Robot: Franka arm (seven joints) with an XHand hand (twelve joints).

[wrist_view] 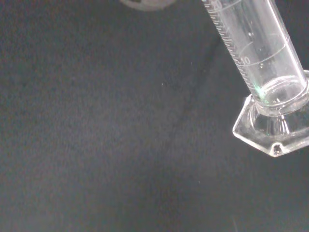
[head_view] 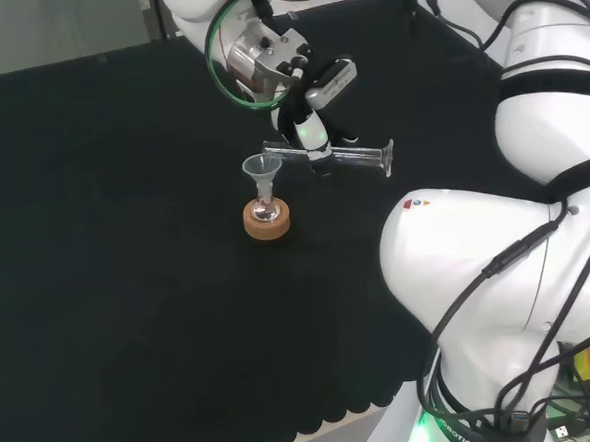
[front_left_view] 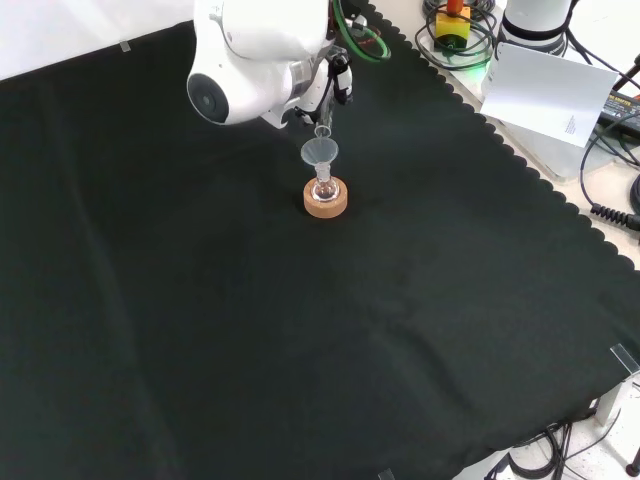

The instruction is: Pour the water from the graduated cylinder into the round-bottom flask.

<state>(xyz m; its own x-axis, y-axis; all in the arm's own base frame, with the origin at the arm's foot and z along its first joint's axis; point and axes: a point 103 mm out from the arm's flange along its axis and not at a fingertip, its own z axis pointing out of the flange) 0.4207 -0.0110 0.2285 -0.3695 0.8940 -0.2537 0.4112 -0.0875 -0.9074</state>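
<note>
In the head view the hand (head_view: 312, 130) is curled round a clear graduated cylinder (head_view: 356, 156) that lies nearly level, its foot to the right and its mouth over a clear funnel (head_view: 262, 168). The funnel sits in a small round-bottom flask (head_view: 265, 212) resting on a cork ring (head_view: 267, 221). In the front view the funnel (front_left_view: 320, 152), flask (front_left_view: 323, 190) and cork ring (front_left_view: 326, 199) stand just below the arm's white link, with the cylinder's mouth (front_left_view: 323, 131) above the funnel. The wrist view shows the cylinder's marked tube (wrist_view: 251, 46) and hexagonal foot (wrist_view: 275, 130) up close.
The arm's big white links (head_view: 498, 259) stand at the right of the head view, and one link (front_left_view: 255, 55) hangs over the cloth's far side in the front view. Cables and a white box (front_left_view: 550, 90) lie beyond the cloth's scalloped edge.
</note>
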